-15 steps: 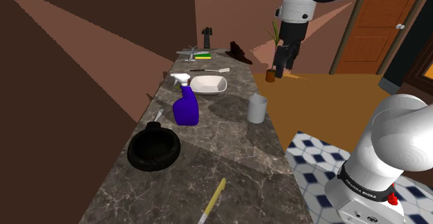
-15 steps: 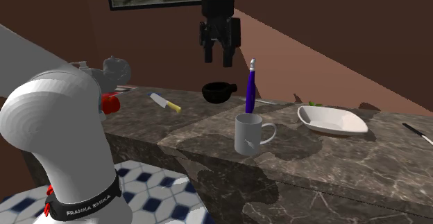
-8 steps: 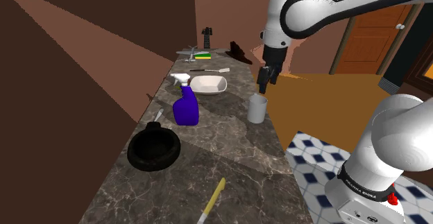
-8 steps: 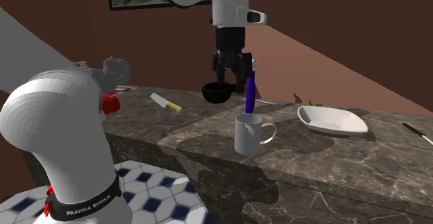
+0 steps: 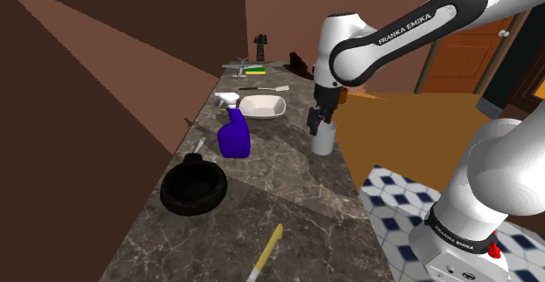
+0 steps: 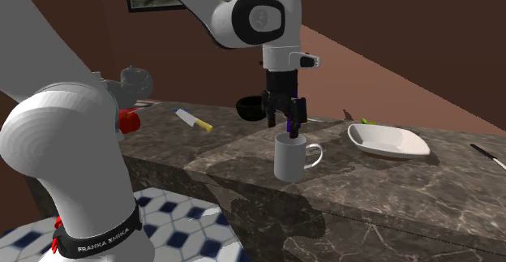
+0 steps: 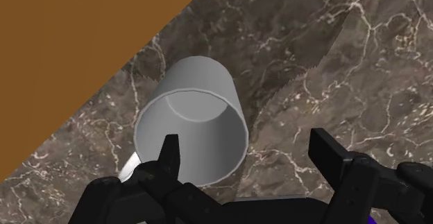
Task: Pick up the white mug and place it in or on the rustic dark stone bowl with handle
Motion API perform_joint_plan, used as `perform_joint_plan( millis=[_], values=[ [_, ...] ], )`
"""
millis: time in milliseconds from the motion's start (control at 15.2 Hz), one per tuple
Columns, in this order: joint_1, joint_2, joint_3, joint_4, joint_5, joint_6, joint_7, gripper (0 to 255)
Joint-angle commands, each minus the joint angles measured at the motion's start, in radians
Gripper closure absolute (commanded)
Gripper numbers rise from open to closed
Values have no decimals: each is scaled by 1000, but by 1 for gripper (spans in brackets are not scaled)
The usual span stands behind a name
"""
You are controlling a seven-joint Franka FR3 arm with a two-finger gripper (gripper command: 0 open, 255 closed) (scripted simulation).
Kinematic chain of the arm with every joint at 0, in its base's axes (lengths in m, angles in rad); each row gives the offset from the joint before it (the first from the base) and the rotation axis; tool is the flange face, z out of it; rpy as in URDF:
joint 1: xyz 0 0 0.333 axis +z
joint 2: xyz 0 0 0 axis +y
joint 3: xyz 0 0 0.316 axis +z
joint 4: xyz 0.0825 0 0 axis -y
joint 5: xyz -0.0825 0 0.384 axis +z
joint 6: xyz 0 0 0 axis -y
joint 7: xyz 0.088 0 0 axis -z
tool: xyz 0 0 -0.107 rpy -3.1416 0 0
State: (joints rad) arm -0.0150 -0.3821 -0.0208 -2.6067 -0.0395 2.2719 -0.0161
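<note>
down and toward the left of the shoulder view the tool point(image 5: 319, 120) has come since a second ago, from high over the brown floor point(image 5: 397, 127) to just above the mug point(image 5: 324, 139). the mug and everything else on the desk point(image 5: 288, 197) kept their spots. the tool's fingers point(image 7: 168, 157) stand apart and grip nothing. in the wrist view one hangs over the mug's mouth and the other outside its wall, so part of the rim lies between them. whether either touches the mug cannot be told.

count on the desk: one pale grey-white mug, one black bowl point(image 5: 194, 187) with a short handle, one blue spray bottle point(image 5: 233, 134), one white dish point(image 5: 262, 106), one yellow-handled utensil point(image 5: 266, 252). a cluster of small things sits at the far end, too small to name.

the mug stands upright at the centre right of the shoulder view, near the desk's edge on the floor side. in the second exterior view its handle points to the right of the frame. the bowl sits at the lower left of the shoulder view, close to the opposite edge and well apart from the mug. bare marble stretches between the two. the bottle stands above the bowl in the frame, left of the mug. the dish lies just beyond the bottle, and the utensil lies at the bottom edge of the frame.
</note>
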Motion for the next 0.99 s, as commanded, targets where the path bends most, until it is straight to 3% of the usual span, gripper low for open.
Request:
perform_joint_plan(
  millis=[0, 330, 792, 858, 924],
  values=[
    [1, 26, 1, -15, -1, 43, 3, 0],
    [-1, 74, 0, -41, -3, 117, 4, 0],
    [-1, 74, 0, -41, -3, 117, 4, 0],
    [-1, 74, 0, -41, -3, 117, 4, 255],
    [-1, 74, 0, -41, -3, 117, 4, 255]
  ],
)
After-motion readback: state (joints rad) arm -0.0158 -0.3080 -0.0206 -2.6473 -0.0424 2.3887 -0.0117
